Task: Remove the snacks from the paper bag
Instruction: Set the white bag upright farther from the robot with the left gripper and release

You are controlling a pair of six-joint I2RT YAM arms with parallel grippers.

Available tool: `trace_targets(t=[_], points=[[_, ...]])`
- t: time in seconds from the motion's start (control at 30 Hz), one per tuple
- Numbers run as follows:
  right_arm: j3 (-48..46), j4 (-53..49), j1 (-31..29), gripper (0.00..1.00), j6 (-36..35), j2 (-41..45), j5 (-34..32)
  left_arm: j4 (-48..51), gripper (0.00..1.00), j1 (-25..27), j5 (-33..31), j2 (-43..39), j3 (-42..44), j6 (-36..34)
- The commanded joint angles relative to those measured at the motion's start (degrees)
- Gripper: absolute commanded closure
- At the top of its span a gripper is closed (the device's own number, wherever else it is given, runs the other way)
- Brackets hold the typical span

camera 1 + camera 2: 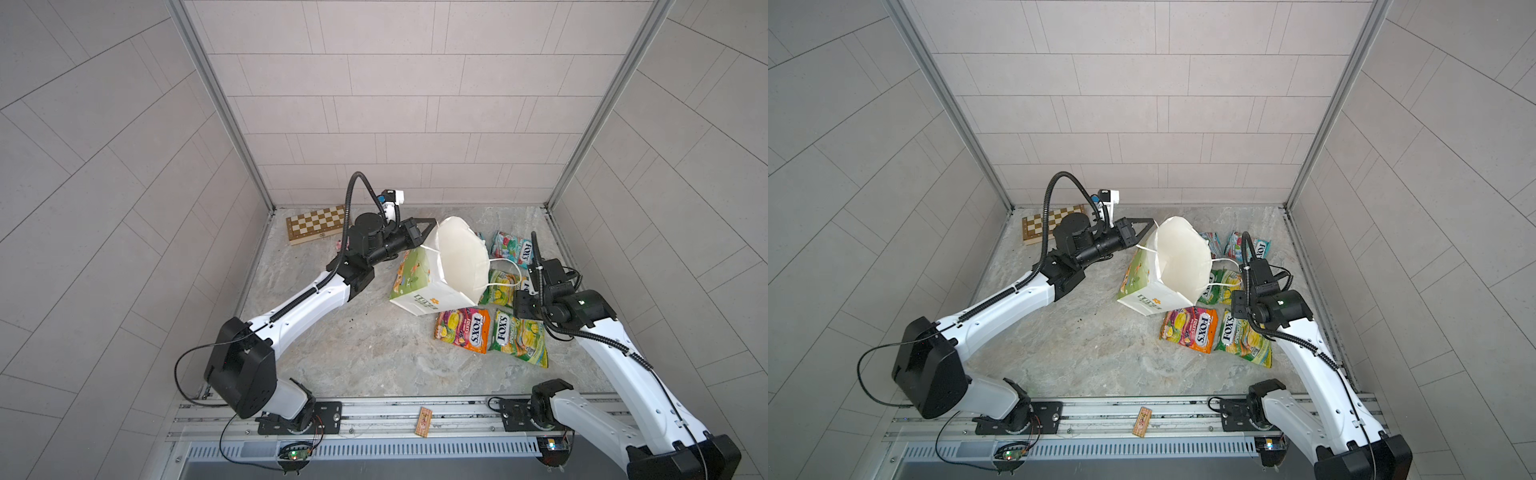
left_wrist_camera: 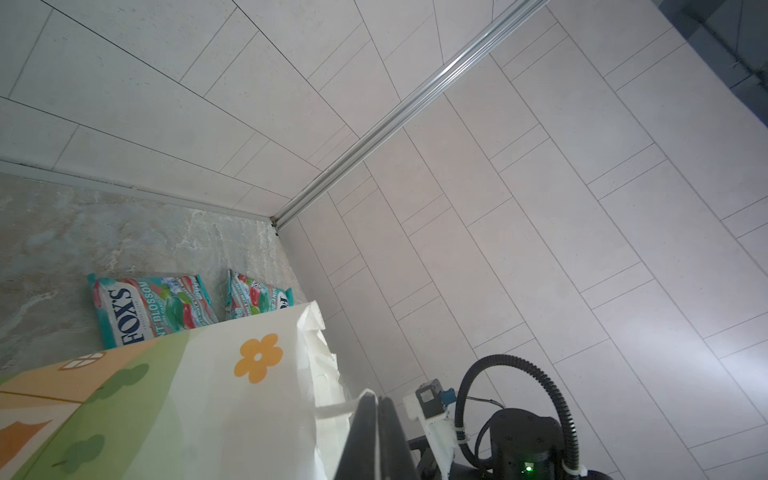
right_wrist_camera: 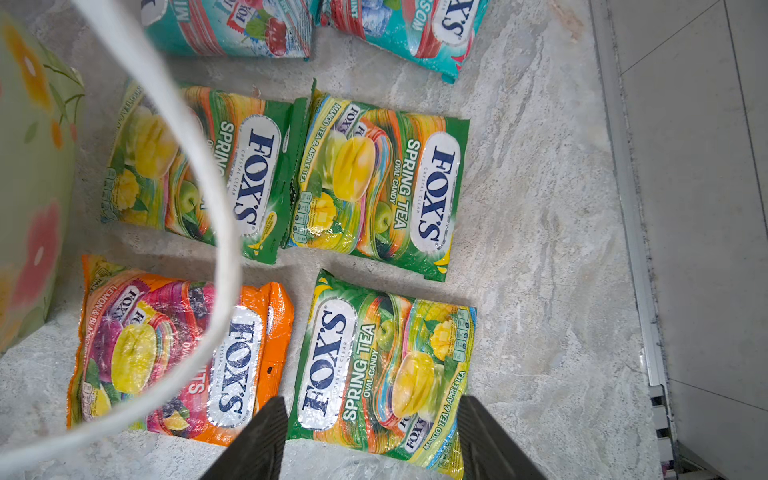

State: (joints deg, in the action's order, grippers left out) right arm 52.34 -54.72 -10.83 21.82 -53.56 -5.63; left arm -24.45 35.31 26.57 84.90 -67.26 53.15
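Observation:
The white paper bag (image 1: 428, 286) leans tilted on the table, its mouth turned up and rightward, and its inside shows only white paper. My left gripper (image 1: 432, 224) is shut on the bag's cord handle (image 2: 332, 409). Several FOX'S snacks lie flat on the table right of the bag: teal packets (image 3: 232, 29) (image 3: 415, 29), green-yellow ones (image 3: 199, 166) (image 3: 382, 187) (image 3: 386, 365) and an orange-red one (image 3: 178, 353). My right gripper (image 3: 372, 405) hangs open above the near green-yellow packet, holding nothing. The bag's other cord handle (image 3: 224, 232) loops over the packets.
A wooden chessboard box (image 1: 318, 224) lies at the back left, with a small pink toy (image 1: 340, 245) near it behind the left arm. A small card (image 1: 424, 422) rests on the front rail. Tiled walls close in the back and both sides.

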Motion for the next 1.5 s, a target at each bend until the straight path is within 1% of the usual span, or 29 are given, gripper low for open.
trace_targets(t=[0.0, 0.1, 0.17, 0.47, 0.77, 0.8, 0.9, 1.0, 1.1, 1.2, 1.23, 1.27, 1.3, 1.33, 1.47], points=[[-0.63, -1.27, 0.15, 0.33, -0.28, 0.49, -1.01, -7.76, 1.00, -0.88, 2.70, 1.87, -2.03, 5.29], [-0.91, -1.29, 0.20, 0.33, -0.29, 1.08, -1.46, -15.49, 1.00, -2.36, 4.52, 4.60, 0.35, 11.40], [-1.01, -1.31, 0.18, 0.33, -0.30, 1.05, -1.54, -17.80, 1.00, -3.56, 5.50, 6.19, 1.14, 14.01], [-1.13, -0.92, 0.15, 0.33, -0.34, 0.48, -1.33, -21.23, 1.00, -10.12, 8.14, 8.02, 5.81, 16.81], [-1.27, -0.65, 0.19, 0.33, -0.33, 0.47, -1.13, -22.74, 1.00, -17.18, 7.04, 5.90, 13.41, 16.66], [-1.27, -0.58, 0.19, 0.33, -0.22, 0.47, -1.13, -22.74, 0.98, -17.65, 6.76, 5.63, 14.07, 16.64], [-1.30, -0.58, 0.17, 0.33, -0.28, 0.47, -0.97, -22.17, 0.88, -18.74, 6.06, 4.80, 15.67, 16.00], [-1.27, -0.50, 0.20, 0.33, -0.28, 0.38, -0.95, -20.42, 0.69, -19.68, 5.35, 3.54, 16.61, 14.84], [-1.38, -0.39, 0.16, 0.33, -0.28, 0.47, -0.79, -17.90, 0.48, -20.36, 4.65, 2.08, 17.22, 12.84], [-1.45, -0.30, 0.28, 0.33, -0.27, 0.55, -0.67, -11.08, 0.26, -21.10, 3.24, -0.12, 16.68, 8.50], [-1.47, -0.25, 0.23, 0.33, -0.29, 0.48, -0.78, -7.86, 0.19, -21.34, 2.32, -1.20, 16.37, 6.39], [-1.53, -0.11, 0.21, 0.33, -0.25, 0.62, -0.81, -5.20, 0.15, -21.49, 1.52, -2.15, 16.13, 4.58], [-1.65, 0.11, 0.25, 0.33, -0.29, 0.73, -0.88, -1.96, 0.04, -21.72, 0.46, -3.50, 15.72, 2.14], [-1.84, 0.53, 0.21, 0.33, -0.21, 0.78, -0.82, 1.85, 0.00, -21.94, -0.26, -4.97, 15.09, -0.64], [-3.23, 2.97, 0.36, 0.33, 0.56, 1.22, -0.64, 16.49, 0.00, -22.48, -5.03, -11.55, 13.01, -11.15]])
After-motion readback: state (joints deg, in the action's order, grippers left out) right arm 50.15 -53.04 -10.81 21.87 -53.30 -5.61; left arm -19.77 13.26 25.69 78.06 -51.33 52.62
